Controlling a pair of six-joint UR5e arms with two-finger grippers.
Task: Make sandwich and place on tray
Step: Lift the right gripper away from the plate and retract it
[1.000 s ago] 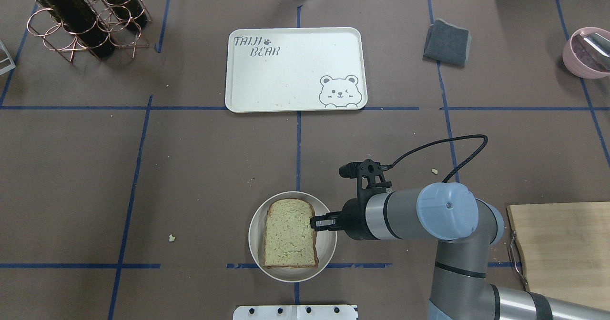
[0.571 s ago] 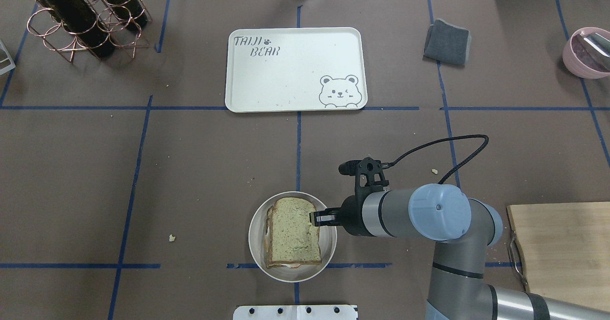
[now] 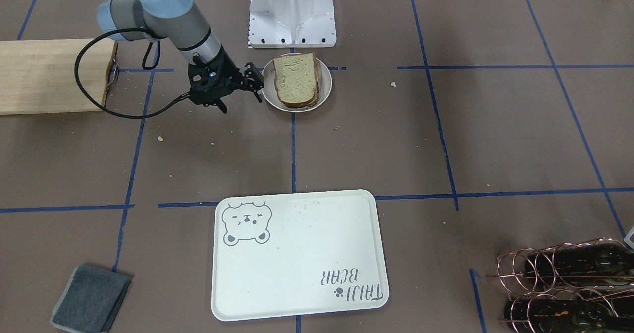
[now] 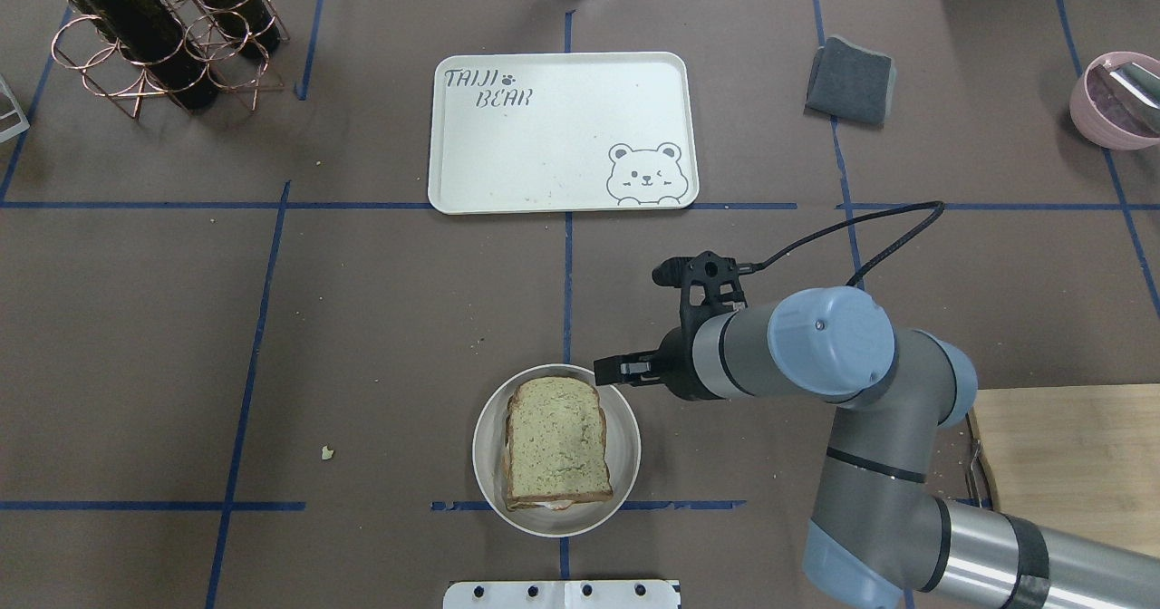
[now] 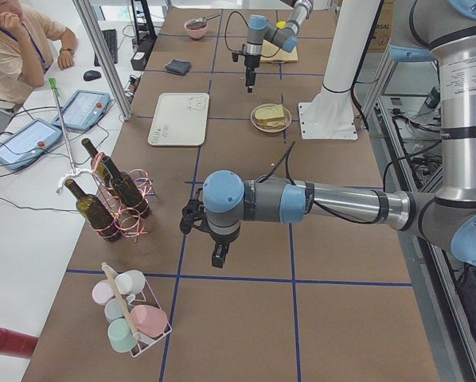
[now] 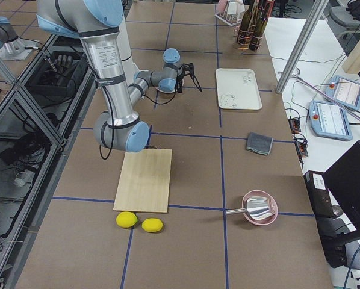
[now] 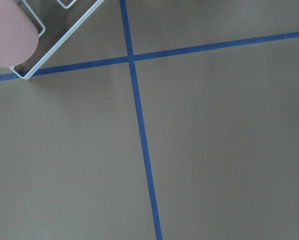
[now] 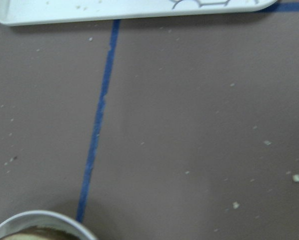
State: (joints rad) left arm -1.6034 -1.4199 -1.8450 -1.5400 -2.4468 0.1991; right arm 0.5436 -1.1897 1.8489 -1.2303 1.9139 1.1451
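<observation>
The right gripper point(image 4: 605, 370) holds its two black fingers spread apart and empty, just beyond the upper-right rim of a round pale dish point(image 4: 626, 464) at lower centre of the overhead view. On that dish lies the sandwich point(image 4: 555, 441): stacked square slices with a pale, green-speckled crumb and brown crust, a sliver of white showing at the bottom edge. A black cable point(image 4: 843, 228) loops from the wrist, and the grey-and-blue jointed arm runs off to the lower right.

The tray point(image 4: 562, 133), cream, rectangular and round-cornered, printed with a grey bear face and "TAIJI BEAR", sits flat at upper centre, well apart from the dish. The table point(image 4: 362, 319) is covered in matte brown paper gridded with blue tape and dotted with crumbs.

A folded grey cloth point(image 4: 850, 80) lies to the tray's right. A light wooden cutting board point(image 4: 1069, 464) occupies the lower right edge. A copper wire rack point(image 4: 154, 56) cradling dark green bottles fills the upper left corner.

The left gripper point(image 5: 218, 256) hangs over bare paper in the exterior left view; whether its fingers are parted cannot be told.
</observation>
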